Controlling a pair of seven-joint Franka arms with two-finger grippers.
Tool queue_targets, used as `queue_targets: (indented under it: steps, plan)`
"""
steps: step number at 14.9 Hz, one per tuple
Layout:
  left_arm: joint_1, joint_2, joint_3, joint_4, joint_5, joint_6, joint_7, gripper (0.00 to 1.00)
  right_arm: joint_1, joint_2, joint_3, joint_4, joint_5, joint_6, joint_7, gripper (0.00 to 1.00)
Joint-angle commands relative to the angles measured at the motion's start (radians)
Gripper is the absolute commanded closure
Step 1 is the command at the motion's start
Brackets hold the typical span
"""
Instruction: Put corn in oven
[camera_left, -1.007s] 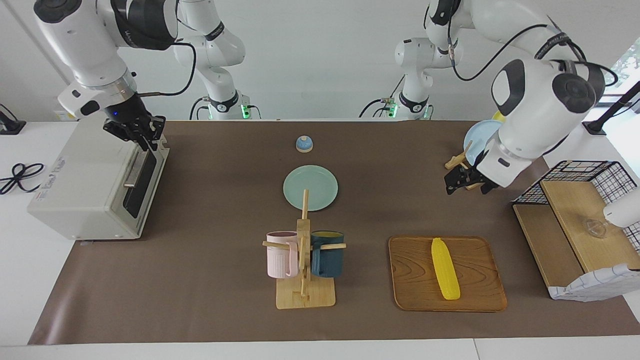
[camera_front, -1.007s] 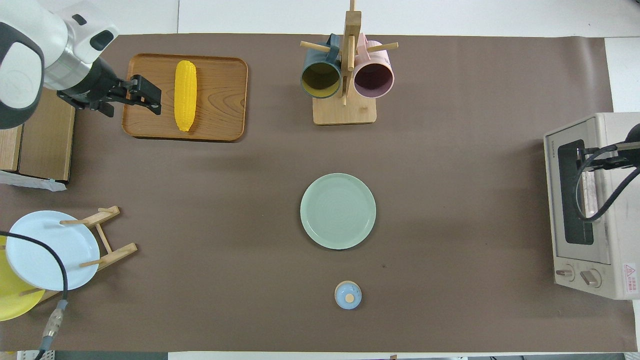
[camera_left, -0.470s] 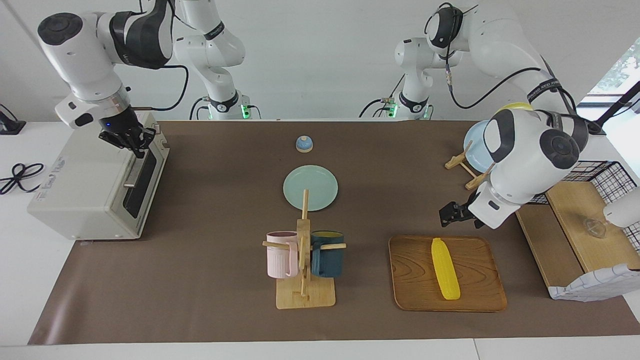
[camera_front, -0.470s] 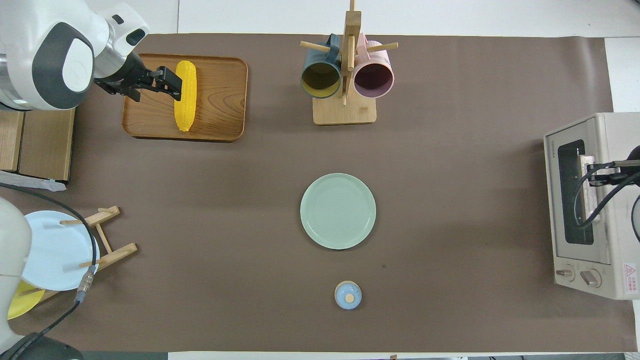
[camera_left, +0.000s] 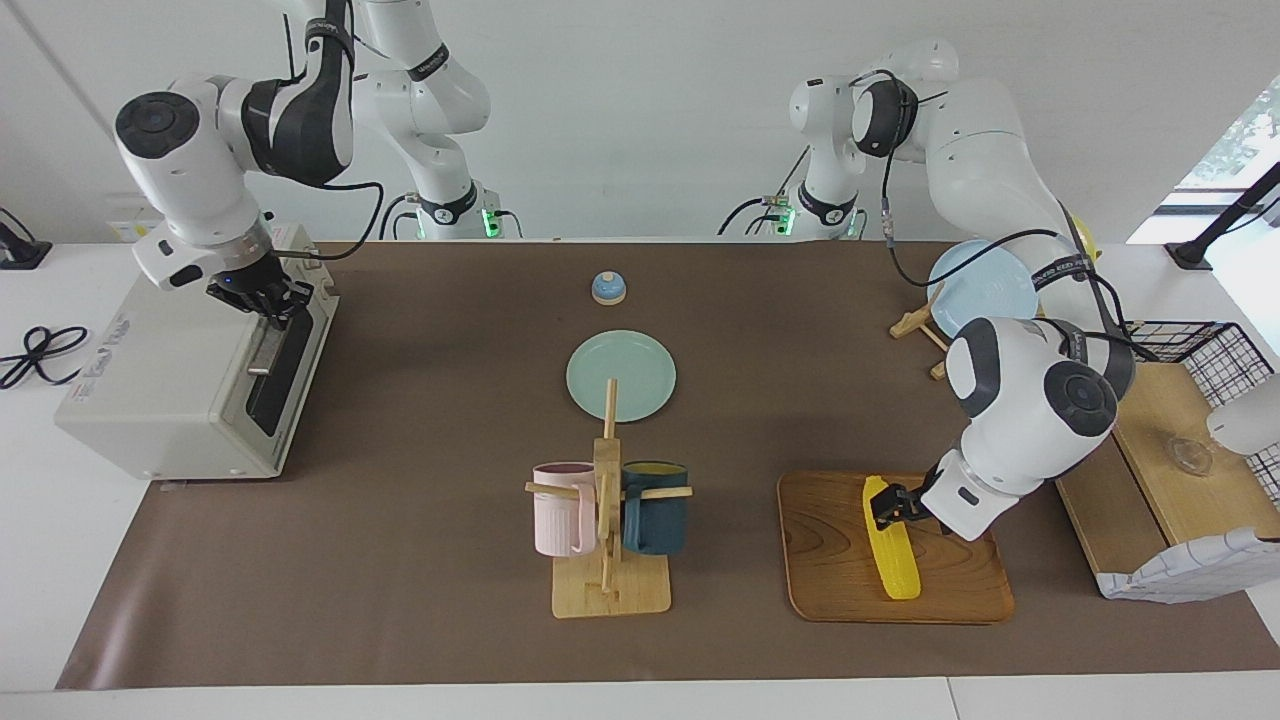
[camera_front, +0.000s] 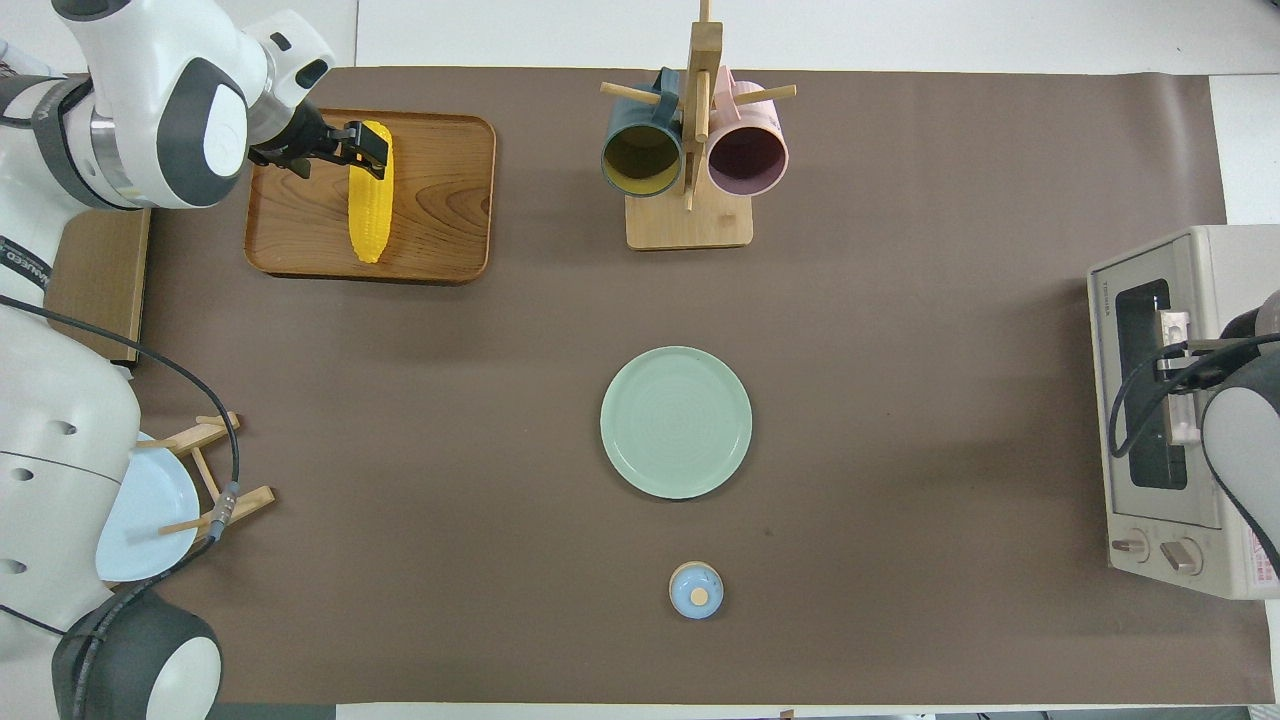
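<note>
1. Right end effector (camera_left: 281, 305) sat at the oven (camera_left: 150, 380), the largest thing in play, with its fingertips clenched on the bar handle (camera_left: 268, 345) of the dark glass door (camera_left: 280, 372); the door looked closed. To do this step well, the pull probably had to follow the door's hinge arc rather than a straight line, so the grip would not slip off the bar.

2. The wooden tray (camera_left: 830, 570) lay on the counter (camera_left: 420, 500) toward the left arm's end, beside the mug rack (camera_left: 608, 520).

3. The corn (camera_left: 893, 560) rested crosswise on that tray, well apart from the oven, at the opposite end of the counter.

4. Left end effector (camera_left: 884, 505) was released, fingers spread, low over the cob's end farther from the robots, not yet closed on it. A grasp nearer the cob's middle would likely carry it more level; the smooth, tapered end looked prone to squirting out.
</note>
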Motion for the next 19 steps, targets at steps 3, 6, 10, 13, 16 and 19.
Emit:
queue_targets:
  steps: [3, 6, 10, 13, 16, 19]
  plan:
    - [-0.011, 0.061, -0.002, 0.029, 0.029, 0.059, 0.018, 0.0, -0.012, -0.011, 0.002, -0.041, -0.023, 0.032, -0.044, 1.0]
    - [-0.014, 0.07, 0.0, 0.02, 0.031, 0.088, 0.018, 0.0, -0.021, -0.009, 0.002, -0.049, -0.029, 0.032, -0.106, 1.0]
    - [-0.023, 0.072, 0.001, 0.004, 0.047, 0.093, 0.02, 0.0, -0.024, -0.009, 0.004, -0.061, -0.028, 0.04, -0.102, 1.0]
    - [-0.023, 0.072, 0.0, -0.008, 0.063, 0.108, 0.02, 0.0, -0.008, -0.008, 0.005, -0.152, -0.023, 0.167, -0.075, 1.0]
    - [-0.023, 0.072, 0.0, -0.009, 0.063, 0.108, 0.02, 0.11, 0.022, 0.009, 0.005, -0.153, -0.017, 0.181, -0.059, 1.0]
    - [-0.023, 0.07, 0.001, -0.009, 0.063, 0.097, 0.018, 0.89, 0.043, 0.035, 0.005, -0.153, -0.011, 0.215, -0.042, 1.0]
